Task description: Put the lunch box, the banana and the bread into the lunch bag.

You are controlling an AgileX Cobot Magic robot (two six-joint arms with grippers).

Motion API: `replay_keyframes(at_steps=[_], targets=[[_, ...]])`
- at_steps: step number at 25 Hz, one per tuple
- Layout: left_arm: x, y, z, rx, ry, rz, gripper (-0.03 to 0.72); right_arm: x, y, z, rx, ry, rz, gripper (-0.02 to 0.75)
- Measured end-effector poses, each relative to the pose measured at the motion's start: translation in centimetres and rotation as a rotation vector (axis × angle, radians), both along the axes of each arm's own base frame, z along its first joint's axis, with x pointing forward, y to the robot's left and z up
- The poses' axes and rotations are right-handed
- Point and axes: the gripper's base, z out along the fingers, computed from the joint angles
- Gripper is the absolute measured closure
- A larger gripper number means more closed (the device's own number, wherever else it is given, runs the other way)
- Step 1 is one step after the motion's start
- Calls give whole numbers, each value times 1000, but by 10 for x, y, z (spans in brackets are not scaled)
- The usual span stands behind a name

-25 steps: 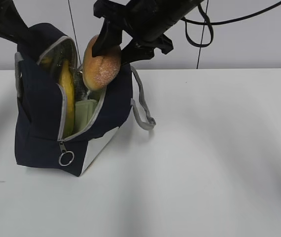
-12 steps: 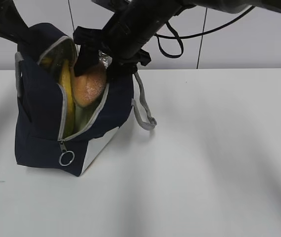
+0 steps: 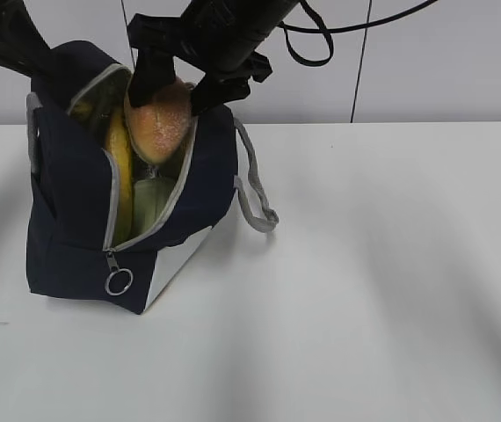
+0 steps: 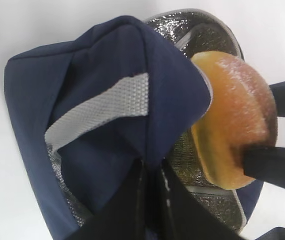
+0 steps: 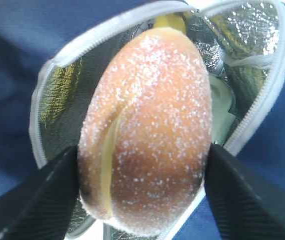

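Observation:
The navy lunch bag [image 3: 75,220] stands open at the left of the table. The banana [image 3: 120,171] stands upright inside it, and the sage-green lid of the lunch box [image 3: 151,204] shows beside it. My right gripper [image 3: 170,83] is shut on the sugar-dusted bread [image 3: 158,121] and holds it in the bag's mouth; in the right wrist view the bread [image 5: 147,130] fills the silver-lined opening. My left gripper [image 4: 152,172] is shut on the bag's navy flap [image 4: 132,100] and holds it up. Its arm [image 3: 4,40] shows at the top left.
The bag's grey webbing handle [image 3: 255,189] hangs off its right side, and the ring zipper pull [image 3: 118,281] hangs at its front. The white table [image 3: 365,281] stretches to the right. A black cable [image 3: 308,44] loops off the right arm.
The right gripper has carried the bread leftward, from over the bag's right edge, dipping into the opening, to the middle of the bag's mouth. The left gripper has kept hold of the flap.

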Motion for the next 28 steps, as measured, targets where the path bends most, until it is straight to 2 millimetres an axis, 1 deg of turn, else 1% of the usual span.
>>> replay_keyframes(at_steps=[4, 8, 12, 16, 20, 24, 26, 28], targets=[[0, 0, 0, -4, 0, 0, 703, -1, 5, -5, -10, 7, 11, 113], [0, 0, 0, -7, 0, 0, 702, 1, 7, -11, -15, 11, 11, 108], [0, 0, 0, -7, 0, 0, 703, 1, 5, -4, -51, -12, 29, 108], [0, 0, 0, -7, 0, 0, 703, 1, -7, 15, -166, -57, 10, 109], [0, 0, 0, -7, 0, 0, 703, 11, -26, 27, -128, -48, -52, 116], [0, 0, 0, -7, 0, 0, 703, 19, -54, 39, -97, -46, -107, 156], [0, 0, 0, -7, 0, 0, 703, 16, -61, 46, -97, -55, -114, 174], [0, 0, 0, -7, 0, 0, 703, 9, -63, 47, -103, -43, -97, 183]])
